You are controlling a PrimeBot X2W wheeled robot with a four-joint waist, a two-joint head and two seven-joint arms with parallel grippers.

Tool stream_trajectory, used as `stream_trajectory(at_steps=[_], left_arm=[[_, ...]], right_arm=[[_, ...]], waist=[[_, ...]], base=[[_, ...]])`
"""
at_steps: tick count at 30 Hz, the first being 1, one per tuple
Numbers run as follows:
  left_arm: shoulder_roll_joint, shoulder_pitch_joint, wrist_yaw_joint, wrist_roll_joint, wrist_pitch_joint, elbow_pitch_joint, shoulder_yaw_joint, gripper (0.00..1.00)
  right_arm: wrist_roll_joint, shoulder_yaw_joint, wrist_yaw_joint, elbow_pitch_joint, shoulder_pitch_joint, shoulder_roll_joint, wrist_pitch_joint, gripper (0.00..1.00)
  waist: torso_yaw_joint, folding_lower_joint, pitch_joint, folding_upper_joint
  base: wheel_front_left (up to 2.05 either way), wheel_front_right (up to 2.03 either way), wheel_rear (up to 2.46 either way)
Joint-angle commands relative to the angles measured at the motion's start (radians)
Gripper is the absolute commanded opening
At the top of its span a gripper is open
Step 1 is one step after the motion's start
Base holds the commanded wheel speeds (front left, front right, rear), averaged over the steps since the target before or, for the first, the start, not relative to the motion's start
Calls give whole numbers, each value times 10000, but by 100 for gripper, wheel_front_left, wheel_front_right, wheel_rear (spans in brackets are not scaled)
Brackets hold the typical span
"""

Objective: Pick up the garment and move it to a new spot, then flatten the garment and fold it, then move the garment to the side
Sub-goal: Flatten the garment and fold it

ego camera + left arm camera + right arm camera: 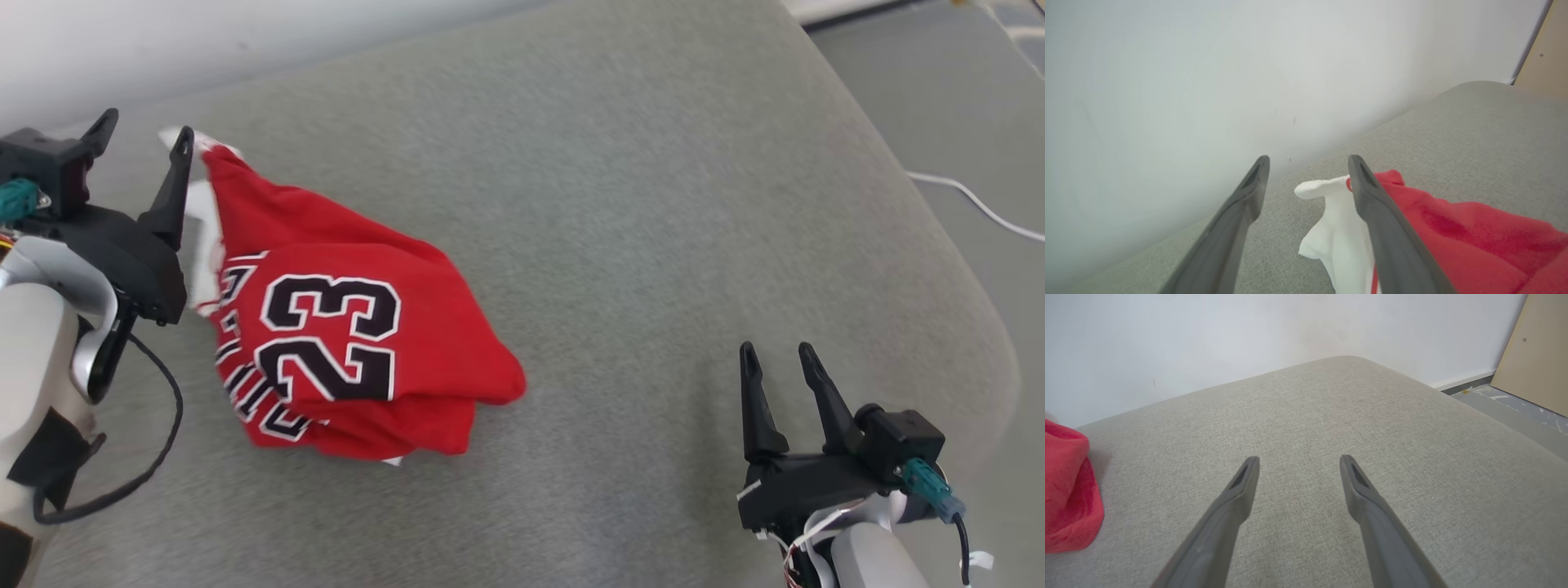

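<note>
The garment [343, 327], a red jersey with a black and white "23", lies bunched on the grey cushion [620, 204] at the left of the head view. My left gripper [145, 132] stands open at the jersey's far left tip, where a white trim piece sticks out. In the left wrist view that white trim [1337, 228] lies between the spread fingers of my left gripper [1308, 161], with the red cloth [1461, 241] beyond the right finger. Nothing is pinched. My right gripper [774, 349] is open above bare cushion at the lower right, and the garment [1067, 490] shows far to its left.
A white wall [163, 41] runs along the cushion's far edge, close to my left gripper. The cushion's rounded right edge [971, 269] drops to a grey floor with a white cable [971, 200]. A wooden board [1535, 355] leans against the wall.
</note>
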Motion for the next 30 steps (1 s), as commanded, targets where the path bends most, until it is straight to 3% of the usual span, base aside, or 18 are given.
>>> stream_trajectory(at_steps=[1, 5, 15, 24, 30], left_arm=[[40, 191, 17, -119, -115, -89, -26, 100], [6, 548, 88, -403, -588, -646, 193, 100], [-222, 3252, 1529, -943, -1068, -3599, 735, 100], [-665, 5938, 2479, -781, -592, -5915, -327, 100], [-1139, 6963, 2394, -734, -274, -6207, -1356, 100]], right_arm=[[-128, -46, -22, 6, 145, 19, -44, 100], [-286, -211, -22, 23, 342, 19, -38, 100], [-454, -366, -22, -256, 636, 16, 228, 100], [-484, -344, -22, -552, 644, 14, 411, 100], [-445, -242, -22, -596, 590, 17, 456, 100]], waist=[[582, -1, -591, -1], [1102, -1, -959, -1], [2186, -1, -1334, -1], [2387, -1, -1145, -1], [2212, -1, -987, -1]], base=[[0, 0, 0], [0, 0, 0], [0, 0, 0], [0, 0, 0], [0, 0, 0]])
